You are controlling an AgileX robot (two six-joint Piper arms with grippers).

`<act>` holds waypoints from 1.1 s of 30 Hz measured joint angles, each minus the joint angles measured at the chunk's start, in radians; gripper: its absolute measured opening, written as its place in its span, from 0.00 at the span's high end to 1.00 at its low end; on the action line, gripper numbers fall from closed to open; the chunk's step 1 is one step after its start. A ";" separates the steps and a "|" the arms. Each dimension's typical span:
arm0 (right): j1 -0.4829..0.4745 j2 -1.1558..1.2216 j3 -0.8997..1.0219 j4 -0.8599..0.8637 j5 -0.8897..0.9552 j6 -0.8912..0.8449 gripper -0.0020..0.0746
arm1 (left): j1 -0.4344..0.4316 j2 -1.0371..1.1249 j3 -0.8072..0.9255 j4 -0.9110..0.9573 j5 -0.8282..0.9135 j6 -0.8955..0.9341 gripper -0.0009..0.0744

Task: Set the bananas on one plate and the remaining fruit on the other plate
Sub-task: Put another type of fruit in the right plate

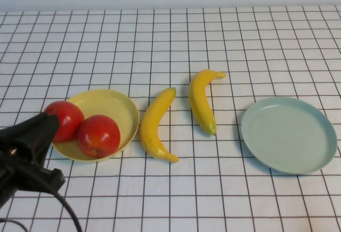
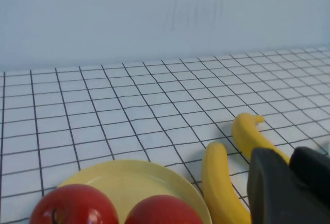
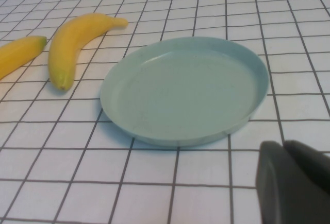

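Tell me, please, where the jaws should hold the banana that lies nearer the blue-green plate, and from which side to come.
Grip the banana at its thick middle, from above, jaws across its width. It lies flat, clear of the plate and the other banana.

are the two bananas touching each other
Apart. The high view shows a strip of checked cloth between the left banana and the right banana; they lie side by side between the plates.

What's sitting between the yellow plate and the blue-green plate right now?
In the high view, both bananas lie on the cloth between the yellow plate and the blue-green plate, touching neither.
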 joint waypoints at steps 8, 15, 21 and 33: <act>0.000 0.000 0.000 0.000 0.000 0.000 1.00 | 0.000 -0.212 0.000 0.000 0.322 -0.080 0.98; 0.000 0.000 0.000 0.000 0.000 0.000 1.00 | 0.000 -0.358 0.008 0.002 0.499 -0.083 0.99; 0.000 0.000 0.000 0.000 0.000 0.000 1.00 | 0.002 -0.551 0.112 0.075 0.528 -0.120 0.99; 0.000 -0.002 0.002 0.000 0.000 0.000 1.00 | 0.275 -0.739 0.224 -0.186 0.616 0.325 0.99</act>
